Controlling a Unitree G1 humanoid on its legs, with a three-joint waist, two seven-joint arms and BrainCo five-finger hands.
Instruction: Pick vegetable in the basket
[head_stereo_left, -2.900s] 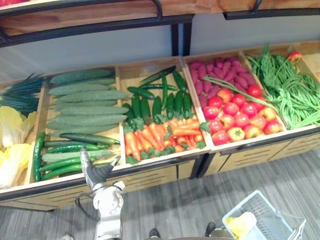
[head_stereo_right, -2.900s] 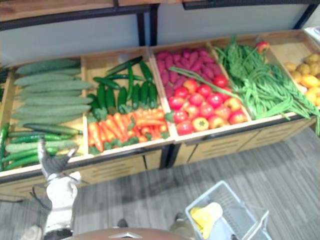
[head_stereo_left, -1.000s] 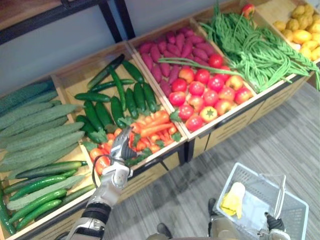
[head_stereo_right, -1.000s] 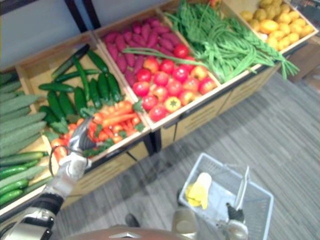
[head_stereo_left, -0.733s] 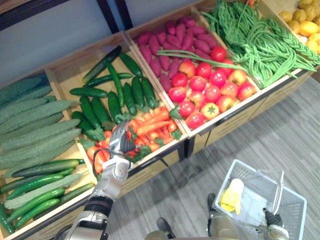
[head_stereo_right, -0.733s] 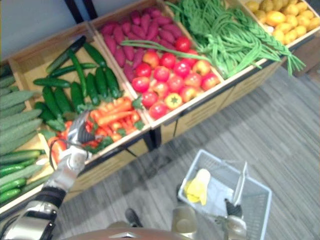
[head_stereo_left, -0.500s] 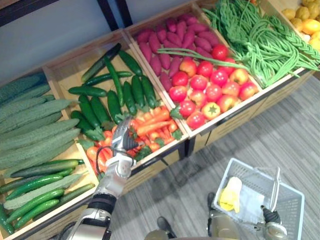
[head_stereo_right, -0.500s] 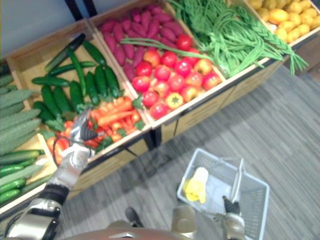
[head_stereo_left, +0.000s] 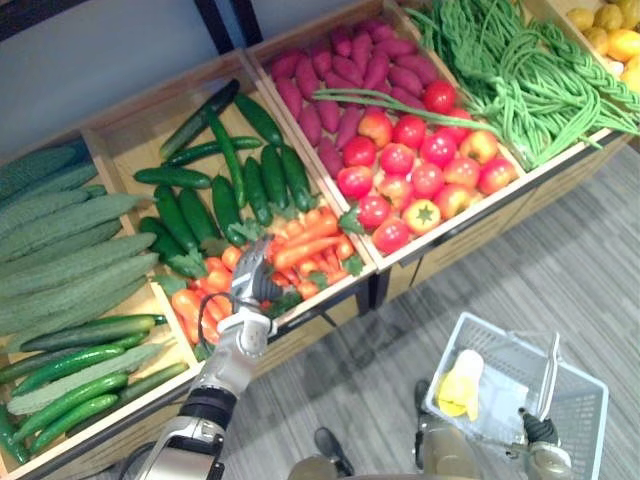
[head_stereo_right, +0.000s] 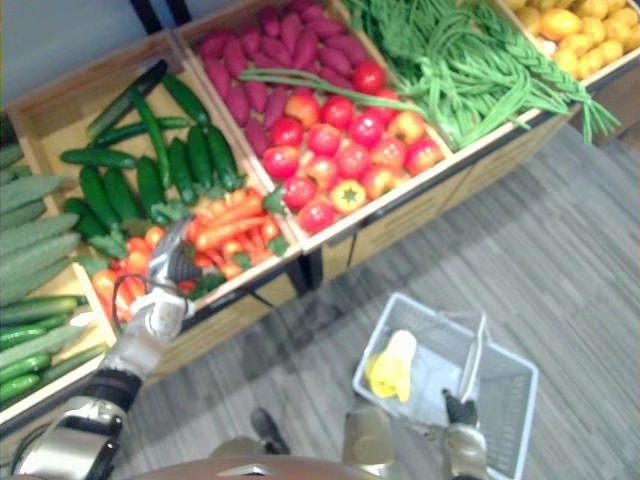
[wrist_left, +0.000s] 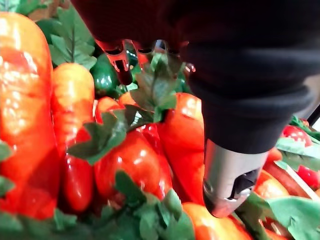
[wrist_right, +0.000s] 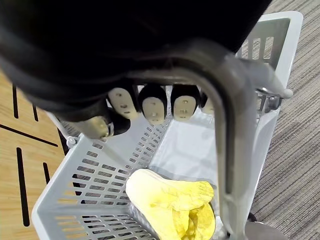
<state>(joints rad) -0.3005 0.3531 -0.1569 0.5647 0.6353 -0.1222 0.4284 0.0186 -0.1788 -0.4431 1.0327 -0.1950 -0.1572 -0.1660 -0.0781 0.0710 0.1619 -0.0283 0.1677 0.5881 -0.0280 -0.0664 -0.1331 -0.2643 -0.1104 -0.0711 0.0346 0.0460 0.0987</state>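
Okay, so my left hand (head_stereo_left: 251, 282) is down on the carrots (head_stereo_left: 302, 249), which sit at the near end of their wooden crate (head_stereo_left: 130, 140). Up close, my fingers (wrist_left: 121, 62) poke into the leafy carrot tops while my thumb (wrist_left: 227, 180) hangs well apart from them. One fat carrot lies in between, but nothing is clamped, so that hand is loose and spread.

My right hand (wrist_right: 152, 104) is way off at about 4 o'clock from the carrots, over the grey floor (head_stereo_left: 560, 250). Its fingers are curled tight round the handle (wrist_right: 226, 130) of the white basket (wrist_right: 85, 185). One yellow leafy vegetable (wrist_right: 170, 200) is lying in the bottom of the basket.

The rest of the stand, going from the carrots:
- The dark cucumbers (head_stereo_left: 220, 190) are at 11 o'clock, in the same crate.
- The tomatoes (head_stereo_left: 420, 170) are at 2 o'clock in the next crate, with the purple sweet potatoes (head_stereo_left: 340, 80) behind them.
- The long green beans (head_stereo_left: 520, 80) are at 1 o'clock from the tomatoes.
- The bumpy pale gourds (head_stereo_left: 60, 250) are at 9 o'clock.
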